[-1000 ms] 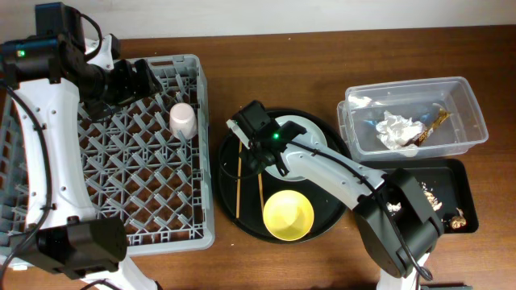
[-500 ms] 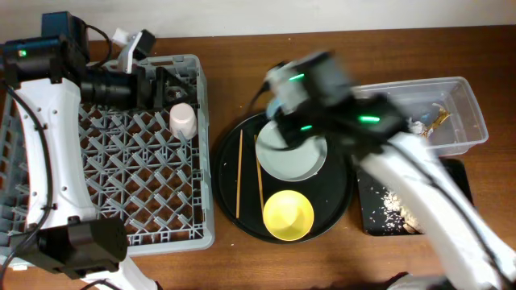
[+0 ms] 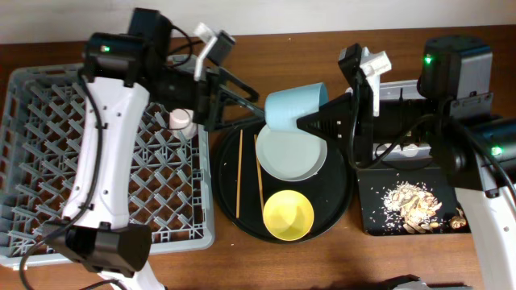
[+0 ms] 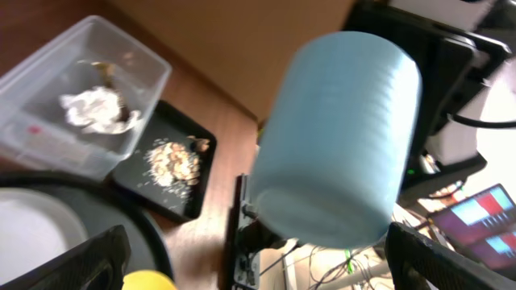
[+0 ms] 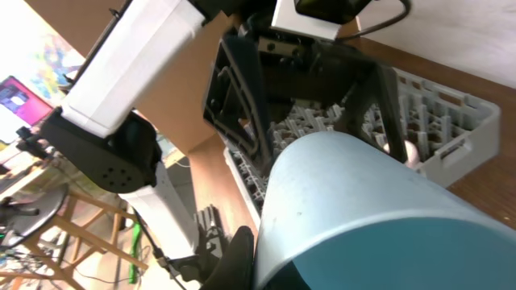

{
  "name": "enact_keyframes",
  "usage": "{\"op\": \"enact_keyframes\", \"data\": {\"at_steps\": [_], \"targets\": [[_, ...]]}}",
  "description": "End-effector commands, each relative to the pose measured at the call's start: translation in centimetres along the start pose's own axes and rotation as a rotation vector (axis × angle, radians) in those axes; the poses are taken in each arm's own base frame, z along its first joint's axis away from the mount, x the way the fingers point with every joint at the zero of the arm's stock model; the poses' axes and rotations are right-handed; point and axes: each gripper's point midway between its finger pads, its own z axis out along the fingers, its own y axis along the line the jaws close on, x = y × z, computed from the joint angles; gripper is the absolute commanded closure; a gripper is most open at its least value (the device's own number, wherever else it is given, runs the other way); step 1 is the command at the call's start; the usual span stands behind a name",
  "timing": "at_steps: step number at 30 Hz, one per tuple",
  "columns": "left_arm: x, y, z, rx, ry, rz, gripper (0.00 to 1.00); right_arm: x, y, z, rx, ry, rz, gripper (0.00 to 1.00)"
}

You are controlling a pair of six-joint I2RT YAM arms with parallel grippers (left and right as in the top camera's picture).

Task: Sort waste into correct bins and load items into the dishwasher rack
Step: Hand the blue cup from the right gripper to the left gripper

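Observation:
My right gripper (image 3: 320, 121) is shut on the rim of the small blue cup (image 3: 294, 107) and holds it on its side above the grey-white plate (image 3: 292, 155). The cup fills the right wrist view (image 5: 363, 209), with one finger (image 5: 246, 254) outside its rim. My left gripper (image 3: 246, 103) is wide open just left of the cup, which lies between the spread fingers in the left wrist view (image 4: 339, 137). The pink cup (image 3: 179, 121) stands in the dishwasher rack (image 3: 105, 177). The yellow bowl (image 3: 289, 215) sits on the round tray.
Two chopsticks (image 3: 239, 173) lie on the round black tray (image 3: 230, 201). The clear tub (image 4: 48, 121) holds tissue (image 4: 93, 109); in the overhead view my right arm hides most of it. The black tray (image 3: 451, 181) holds food scraps (image 3: 411, 201).
My right gripper has lifted the blue cup off the round tray and turned it toward the left arm. My left arm has swung from the rack rightward to the cup, jaws open.

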Motion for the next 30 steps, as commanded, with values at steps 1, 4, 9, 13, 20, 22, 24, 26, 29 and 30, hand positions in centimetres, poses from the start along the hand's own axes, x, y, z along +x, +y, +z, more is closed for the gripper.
{"op": "enact_keyframes", "data": {"at_steps": [1,4,9,13,20,22,24,26,29,30], "targets": [[-0.7,-2.7,0.8,0.082,-0.026,0.067,0.01,-0.4,1.6,-0.2,-0.085,-0.017,-0.03,0.96],[-1.2,-4.2,0.6,0.125,-0.058,0.083,0.02,-0.4,1.5,-0.2,-0.085,-0.017,-0.046,0.96],[-0.9,-5.8,1.0,0.133,-0.044,0.118,0.02,-0.3,1.0,0.0,-0.086,-0.012,-0.034,0.96],[-0.5,-7.1,2.3,0.168,-0.015,0.134,0.06,-0.3,0.7,0.2,-0.087,-0.011,-0.037,0.96],[-0.1,-7.5,2.8,0.183,0.001,0.118,0.23,-0.8,0.7,0.2,-0.088,-0.025,-0.071,0.96],[-0.1,-7.6,2.8,0.184,0.002,0.114,0.33,-0.8,0.7,0.2,-0.087,-0.026,-0.072,0.96],[-0.1,-7.6,2.8,0.184,0.001,0.114,0.45,-0.8,0.7,0.2,-0.087,-0.026,-0.072,0.96],[-0.1,-7.6,2.8,0.184,0.001,0.114,0.54,-0.8,0.7,0.2,-0.087,-0.026,-0.072,0.95],[-0.1,-7.5,2.8,0.183,0.001,0.115,0.64,-0.8,0.7,0.2,-0.087,-0.026,-0.072,0.89],[-0.1,-7.5,2.8,0.183,0.001,0.114,0.66,-0.8,0.7,0.2,-0.086,-0.026,-0.072,0.86]]}}
